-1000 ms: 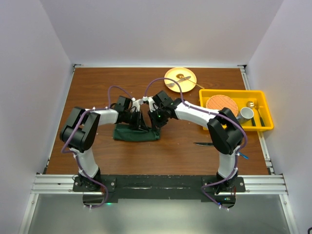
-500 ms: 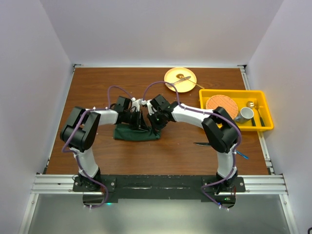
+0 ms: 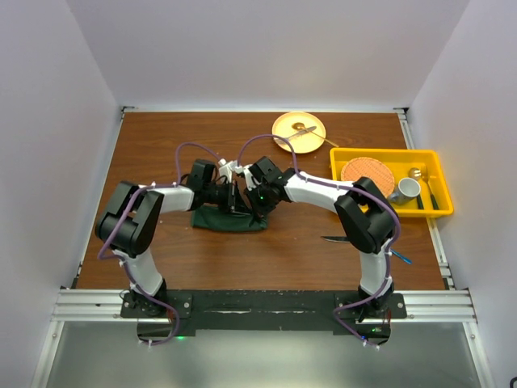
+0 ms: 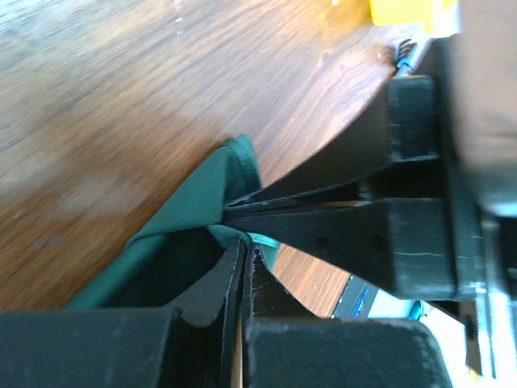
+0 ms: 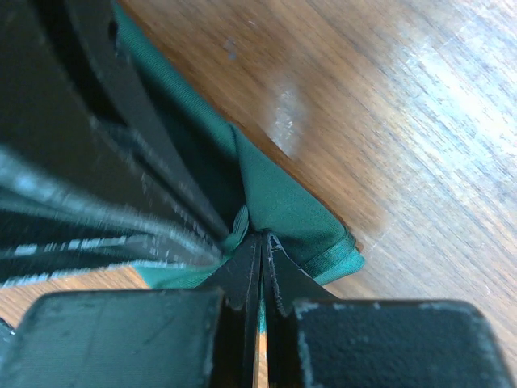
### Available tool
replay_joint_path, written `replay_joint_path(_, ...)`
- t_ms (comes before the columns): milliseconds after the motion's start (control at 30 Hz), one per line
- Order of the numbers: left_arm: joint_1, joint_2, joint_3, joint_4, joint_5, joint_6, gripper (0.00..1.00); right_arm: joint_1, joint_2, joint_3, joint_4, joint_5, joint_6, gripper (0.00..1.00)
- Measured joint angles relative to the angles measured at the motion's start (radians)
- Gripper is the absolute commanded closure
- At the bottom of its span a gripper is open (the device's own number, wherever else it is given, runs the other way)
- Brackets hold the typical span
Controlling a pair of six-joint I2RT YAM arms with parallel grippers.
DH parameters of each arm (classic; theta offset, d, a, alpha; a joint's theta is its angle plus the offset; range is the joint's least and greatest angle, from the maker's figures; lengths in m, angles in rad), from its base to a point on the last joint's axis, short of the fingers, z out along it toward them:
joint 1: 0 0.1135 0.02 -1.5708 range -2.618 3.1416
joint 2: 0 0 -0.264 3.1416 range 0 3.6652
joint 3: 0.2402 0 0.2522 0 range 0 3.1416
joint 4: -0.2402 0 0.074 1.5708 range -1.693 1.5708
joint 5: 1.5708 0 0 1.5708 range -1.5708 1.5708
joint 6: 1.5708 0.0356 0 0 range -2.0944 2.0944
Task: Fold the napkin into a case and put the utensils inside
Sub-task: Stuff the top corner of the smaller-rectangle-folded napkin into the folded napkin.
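The left claw (image 4: 242,247) and the right claw (image 5: 260,242) meet tip to tip, each pinched shut on a raised fold of the dark green napkin (image 3: 229,221), which lies near the middle of the desk (image 3: 161,145).

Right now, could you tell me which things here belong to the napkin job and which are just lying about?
Job: napkin, pinched by left gripper and right gripper; knife; blue fork.
Lying about: yellow plate with cutlery; yellow bin holding orange disc and cup.
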Motion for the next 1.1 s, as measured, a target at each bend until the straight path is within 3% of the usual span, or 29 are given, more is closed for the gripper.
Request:
replay_joint_path(333,0.014,0.037,-0.002,-0.04,-0.074,0.029,1.0,-0.002,-0.003,0.008,-0.011,0.0,0.0,1.0)
replay_joint_path(733,0.026,0.075,0.04,-0.099,-0.067,0.037,1.0,-0.002,-0.077,0.042,-0.037,-0.029,0.007,1.0)
replay_joint_path(1100,0.026,0.078,0.049,-0.097,-0.049,0.029,1.0,-0.002,-0.047,0.024,-0.037,-0.037,-0.01,1.0)
